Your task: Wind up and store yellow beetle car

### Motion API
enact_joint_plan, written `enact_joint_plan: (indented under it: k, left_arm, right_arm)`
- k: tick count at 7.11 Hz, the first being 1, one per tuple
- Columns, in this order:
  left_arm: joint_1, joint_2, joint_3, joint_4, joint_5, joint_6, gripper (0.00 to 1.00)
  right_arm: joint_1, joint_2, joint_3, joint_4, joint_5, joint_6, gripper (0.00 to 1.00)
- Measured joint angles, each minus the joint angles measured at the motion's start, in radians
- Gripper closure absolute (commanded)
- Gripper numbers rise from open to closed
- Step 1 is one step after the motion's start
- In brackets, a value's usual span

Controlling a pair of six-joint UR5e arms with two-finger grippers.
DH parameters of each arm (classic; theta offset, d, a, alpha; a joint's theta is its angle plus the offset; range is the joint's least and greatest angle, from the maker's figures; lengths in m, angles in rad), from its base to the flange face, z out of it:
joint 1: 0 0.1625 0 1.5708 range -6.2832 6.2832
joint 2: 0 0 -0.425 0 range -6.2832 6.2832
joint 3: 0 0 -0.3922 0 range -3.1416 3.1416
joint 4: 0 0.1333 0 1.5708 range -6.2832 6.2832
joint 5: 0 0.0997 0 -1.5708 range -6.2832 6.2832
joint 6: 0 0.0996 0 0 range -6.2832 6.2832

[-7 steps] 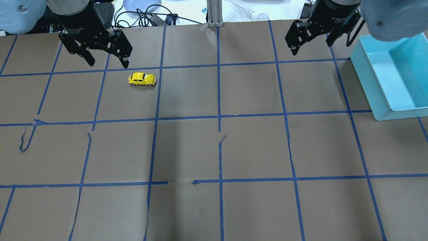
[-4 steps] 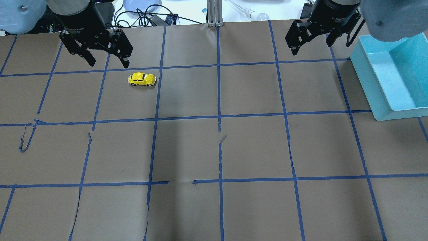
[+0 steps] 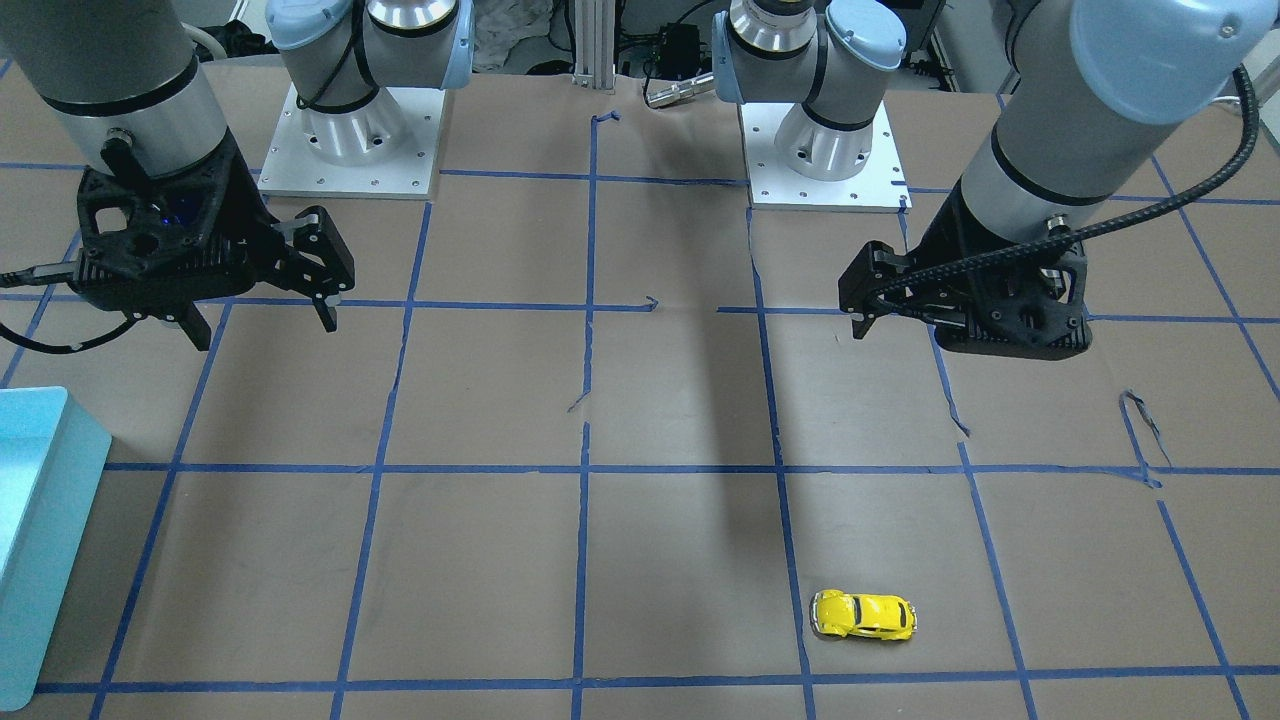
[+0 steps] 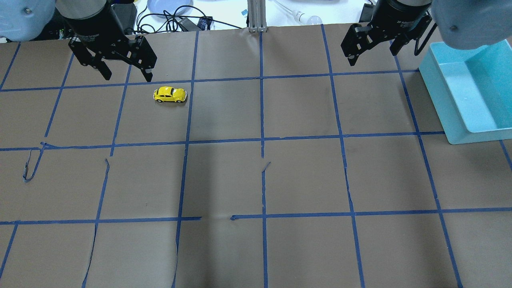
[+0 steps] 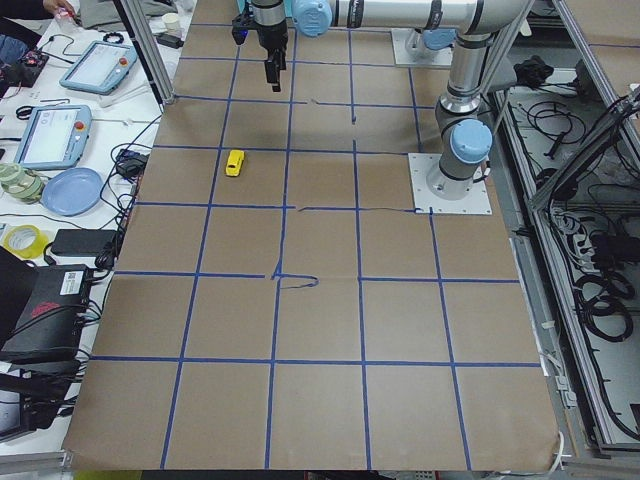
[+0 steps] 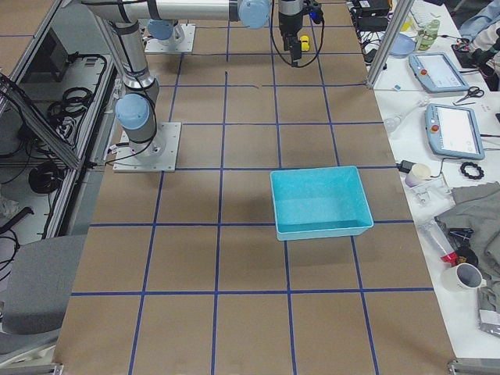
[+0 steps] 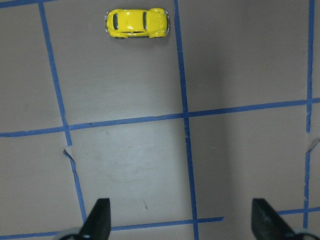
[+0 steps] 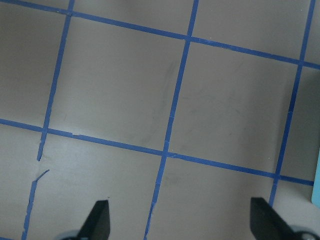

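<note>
Crosswise on the table (image 4: pixel 300 180), yellow beetle car (image 4: pixel 170 95) (nose end unclear)

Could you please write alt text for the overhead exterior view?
A small glossy yellow beetle-shaped toy car sits on a brown paper table gridded with blue tape, near the open left gripper at upper left. The open right gripper hangs beside a light-blue plastic bin.

Open table (image 4: pixel 224 112) below the left gripper (image 4: pixel 128 77); yellow beetle car (image 4: pixel 170 95) just beside; teal bin (image 4: pixel 444 104) flanks the right gripper (image 4: pixel 372 57).
</note>
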Motion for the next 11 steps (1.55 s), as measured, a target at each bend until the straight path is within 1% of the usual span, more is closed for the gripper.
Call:
enact_joint_plan:
  k: [1,2,3,4,5,7,8,10,11]
  left_arm:
    - [0.003,-0.007,0.000,0.037,-0.002,-0.028,0.00]
    - [0.005,-0.016,-0.002,0.077,-0.004,-0.106,0.00]
    - [0.006,-0.024,-0.004,0.115,-0.002,-0.288,0.00]
    - [0.007,-0.036,-0.009,0.173,0.002,-0.516,0.00]
    - [0.010,-0.056,-0.023,0.230,0.005,-0.705,0.00]
    - [0.036,-0.115,-0.070,0.299,0.001,-1.086,0.00]
    - [0.044,-0.156,-0.088,0.353,-0.002,-1.220,0.00]
    - [0.049,-0.253,-0.101,0.510,-0.027,-1.359,0.00]
    - [0.049,-0.301,-0.099,0.556,-0.037,-1.413,0.00]
  right_arm:
    - [0.000,0.000,0.000,0.000,0.000,0.000,0.00]
    - [0.000,-0.001,0.000,0.000,0.000,0.000,0.00]
    - [0.000,0.000,0.000,-0.001,0.000,-0.003,0.00]
    - [-0.001,0.000,0.000,-0.002,0.000,-0.006,0.00]
    - [-0.001,0.000,0.001,-0.003,0.000,-0.008,0.00]
    - [-0.001,0.000,0.001,-0.003,0.000,-0.009,0.00]
    - [0.000,0.000,0.001,-0.003,0.001,-0.009,0.00]
    - [0.000,0.000,0.002,-0.003,0.001,-0.008,0.00]
    - [0.000,0.000,0.002,-0.003,0.000,-0.008,0.00]
